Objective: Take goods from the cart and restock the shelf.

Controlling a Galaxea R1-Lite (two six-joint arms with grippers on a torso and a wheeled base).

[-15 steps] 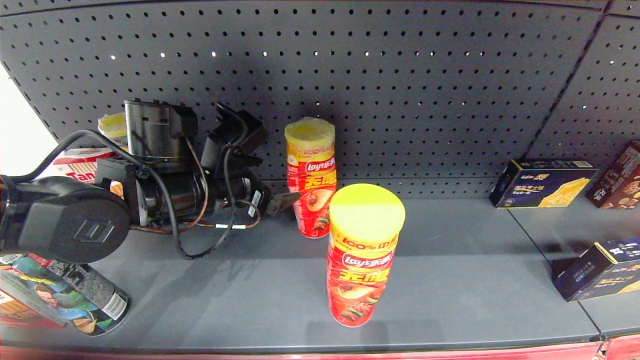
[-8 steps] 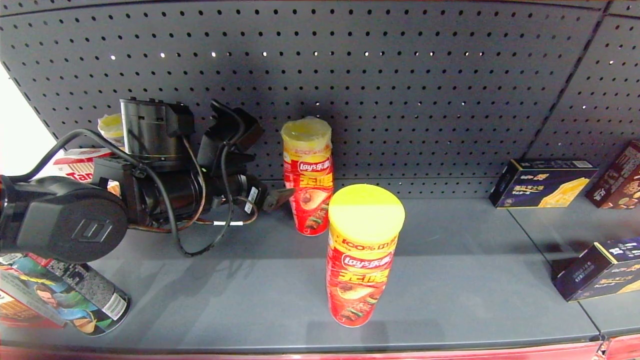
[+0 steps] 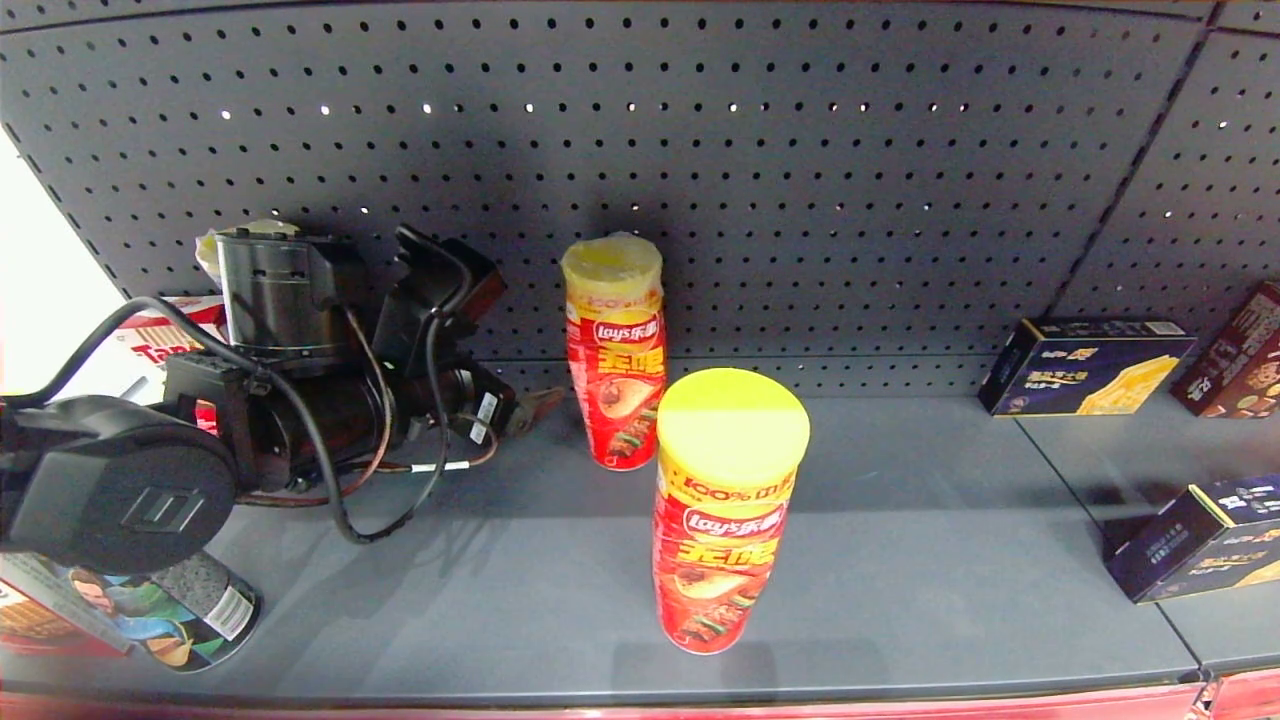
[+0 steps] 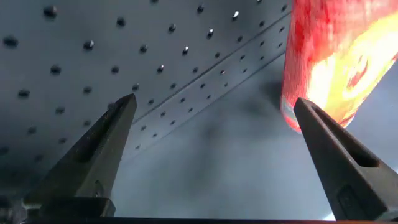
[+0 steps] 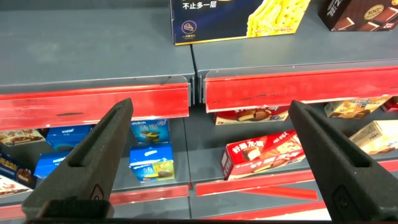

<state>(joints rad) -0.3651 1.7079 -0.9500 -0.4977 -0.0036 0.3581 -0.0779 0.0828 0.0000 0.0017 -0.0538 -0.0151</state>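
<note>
The rear chip can [image 3: 613,350] stands upright on the shelf [image 3: 900,560] a little left of centre in the head view, close to the pegboard back panel [image 3: 700,150], red with a yellow lid (its lid looks slightly rumpled). The front chip can [image 3: 728,510], of the same kind, stands upright nearer the shelf's front edge, lower and just right of the first, and the two are apart. The left gripper [image 4: 214,101] lies at the left of the head view, pointing toward the rear chip can; its tip is near the can's lower half with a small gap between. In the left wrist view its jaws are spread wide with nothing between them, and the can's base [image 4: 336,56] sits beyond one finger at the upper right of that frame. Behind the arm, at the far left, is a red-and-white box [image 3: 165,335], and in the lower left corner a dark printed can [image 3: 190,610] stands upright. At the right of the head view lie two dark blue boxes, one by the back panel [image 3: 1085,378] and one nearer the front [image 3: 1200,540], with a brown box [image 3: 1245,355] at the edge. The right gripper [image 5: 210,104] hangs with jaws wide apart and nothing in them, before lower shelves with red price strips [image 5: 93,102], blue packets [image 5: 149,162] and red boxes [image 5: 264,155].
</note>
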